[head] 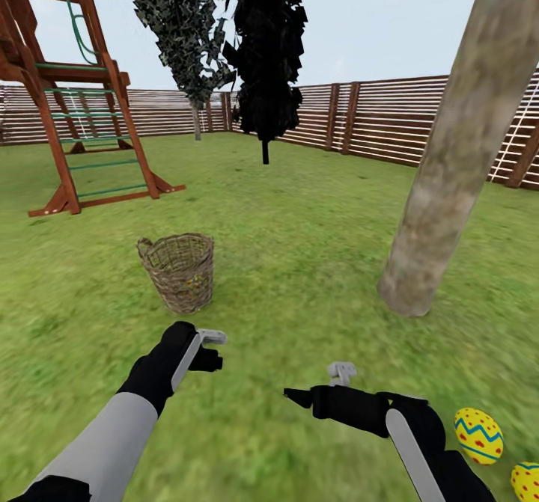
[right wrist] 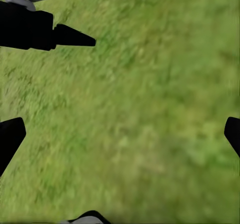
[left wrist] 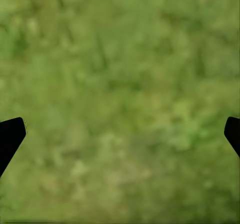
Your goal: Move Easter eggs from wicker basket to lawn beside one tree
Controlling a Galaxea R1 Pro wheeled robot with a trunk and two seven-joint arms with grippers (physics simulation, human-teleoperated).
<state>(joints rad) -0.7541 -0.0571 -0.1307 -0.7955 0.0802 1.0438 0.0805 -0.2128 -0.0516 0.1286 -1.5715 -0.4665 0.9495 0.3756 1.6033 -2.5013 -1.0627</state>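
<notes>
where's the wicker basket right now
In the head view the tan woven wicker basket stands upright on the green lawn, left of centre, just ahead of the left hand and left of the thick pale tree trunk.

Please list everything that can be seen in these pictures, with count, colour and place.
Easter eggs: two, yellow with red dots and blue zigzag, on the lawn by the right arm, first, second at the picture's edge.
Basket: one, tan wicker, upright on the lawn; something yellowish shows through its weave.
Tree: one, pale grey-brown trunk, right.
Dark trees: two, near the fence.
Play frame: one, reddish-brown wood, far left.
Fence: brown slats, behind.
Lawn: green.
Left gripper: black, open, empty.
Right gripper: black, open, empty.
</notes>
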